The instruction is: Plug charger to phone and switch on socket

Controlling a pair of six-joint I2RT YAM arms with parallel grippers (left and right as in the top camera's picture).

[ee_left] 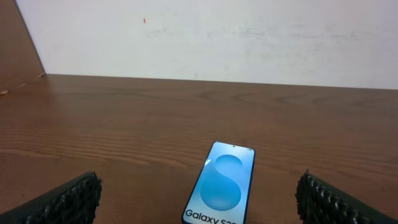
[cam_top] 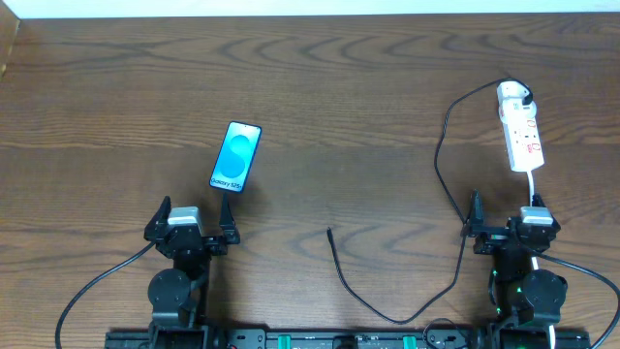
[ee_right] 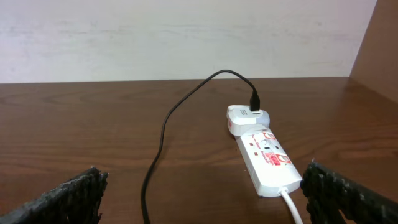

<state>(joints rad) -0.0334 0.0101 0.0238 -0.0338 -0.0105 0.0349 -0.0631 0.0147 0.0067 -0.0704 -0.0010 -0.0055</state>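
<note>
One phone [cam_top: 236, 156], one charger [cam_top: 438, 165], one socket [cam_top: 520, 136], two claws, all on a brown wood desk [cam_top: 349, 87].

Phone: slim, black-edged, screen up, bright blue with a lighter blue circle and "Galaxy S25" text. It lies flat on the left half of the desk, just beyond the left claw [cam_top: 194, 225]. Long axis runs near-to-far, far end tipped slightly right. The text end is nearest the claw. In the left wrist view it sits between the two fingers, not touched.

Charger: thin black cable. One end is plugged into the white plug block [cam_top: 513, 95] at the far end of the socket. From there it arcs left, drops past the right claw [cam_top: 511, 225], loops near the desk's front edge and climbs to the plug tip [cam_top: 329, 231]. The tip lies on bare desk between the arms, pointing away from the robot, well apart from the phone.

Socket: narrow white strip with red markings, on the right side of the desk beyond the right claw. Long axis near-to-far, slightly tilted. A white cord [cam_top: 534, 184] leaves its near end.

Left claw: spread wide, empty. Right claw: spread wide, empty.
</note>
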